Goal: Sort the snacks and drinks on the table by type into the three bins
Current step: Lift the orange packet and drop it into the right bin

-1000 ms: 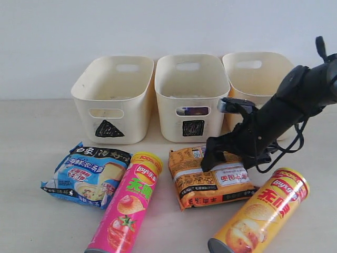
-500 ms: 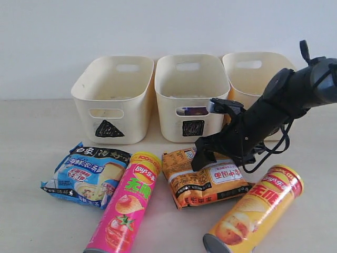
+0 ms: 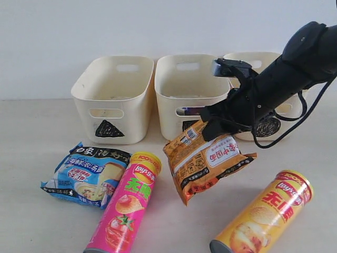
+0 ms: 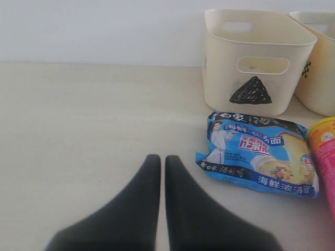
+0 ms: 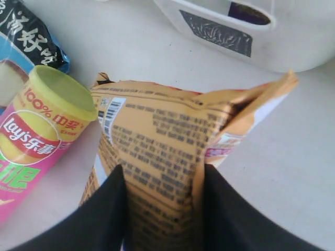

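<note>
Right gripper (image 3: pixel 211 125) fingers clamped on top edge of orange packet (image 3: pixel 205 161) — packet hangs tilted before square-marked bin (image 3: pixel 169 105). Left gripper (image 4: pixel 163 175) fingers pressed together, empty — above table (image 4: pixel 68 120).

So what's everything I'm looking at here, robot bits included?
table: 1, pale beige, under everything
bins: 3, cream, back row, marked triangle, square, circle
pink chip tube: 1, lying at front centre
yellow chip tube: 1, lying at front right
blue-white packet: 1, flat, front left
orange packet: 1, gripped, before the square bin
dark purple pack: 1, inside the square bin
right jaws: black, shut on the orange packet
left jaws: black, shut, empty, low over the table
</note>
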Action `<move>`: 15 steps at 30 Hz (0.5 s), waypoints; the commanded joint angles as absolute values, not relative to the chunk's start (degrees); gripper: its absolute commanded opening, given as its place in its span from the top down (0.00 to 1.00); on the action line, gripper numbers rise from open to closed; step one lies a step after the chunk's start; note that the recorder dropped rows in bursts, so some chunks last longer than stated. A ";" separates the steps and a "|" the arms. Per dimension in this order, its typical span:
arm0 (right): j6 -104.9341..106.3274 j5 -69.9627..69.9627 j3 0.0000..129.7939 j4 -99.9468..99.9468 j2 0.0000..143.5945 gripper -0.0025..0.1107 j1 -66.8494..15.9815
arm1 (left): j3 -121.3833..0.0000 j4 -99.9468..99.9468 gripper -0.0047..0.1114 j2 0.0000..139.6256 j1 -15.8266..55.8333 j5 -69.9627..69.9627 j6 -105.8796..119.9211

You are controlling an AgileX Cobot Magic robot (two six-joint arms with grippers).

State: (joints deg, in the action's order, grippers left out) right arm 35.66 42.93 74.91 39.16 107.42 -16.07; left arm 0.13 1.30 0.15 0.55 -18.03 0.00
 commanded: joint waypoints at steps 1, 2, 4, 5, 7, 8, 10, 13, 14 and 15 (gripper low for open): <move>36.49 43.51 74.94 39.12 106.38 0.98 -15.91 | 0.00 1.71 0.92 0.00 0.49 -17.61 0.00; 36.49 43.31 74.94 39.12 106.07 0.98 -15.91 | 0.00 1.71 0.92 0.00 0.49 -17.61 0.00; 36.49 43.43 74.94 39.12 105.14 0.98 -15.91 | 0.00 1.71 0.92 0.00 0.49 -17.61 0.00; 36.49 43.67 74.94 39.12 104.54 0.98 -15.91 | 0.00 1.71 0.92 0.00 0.49 -17.61 0.00; 36.49 44.21 74.94 39.12 102.98 0.98 -15.62 | 0.00 1.71 0.92 0.00 0.49 -17.61 0.00; 36.49 44.47 75.02 39.12 102.09 0.98 -15.20 | 0.00 1.71 0.92 0.00 0.49 -17.61 0.00; 35.94 45.63 75.34 39.28 100.52 0.98 -13.89 | 0.00 1.71 0.92 0.00 0.49 -17.61 0.00; 35.73 49.56 76.27 41.34 98.51 0.98 -10.76 | 0.00 1.71 0.92 0.00 0.49 -17.61 0.00; 35.93 51.27 76.73 42.46 97.72 0.98 -9.27 | 0.00 1.71 0.92 0.00 0.49 -17.61 0.00; 36.62 52.64 76.99 43.44 97.21 0.98 -8.20 | 0.00 1.71 0.92 0.00 0.49 -17.61 0.00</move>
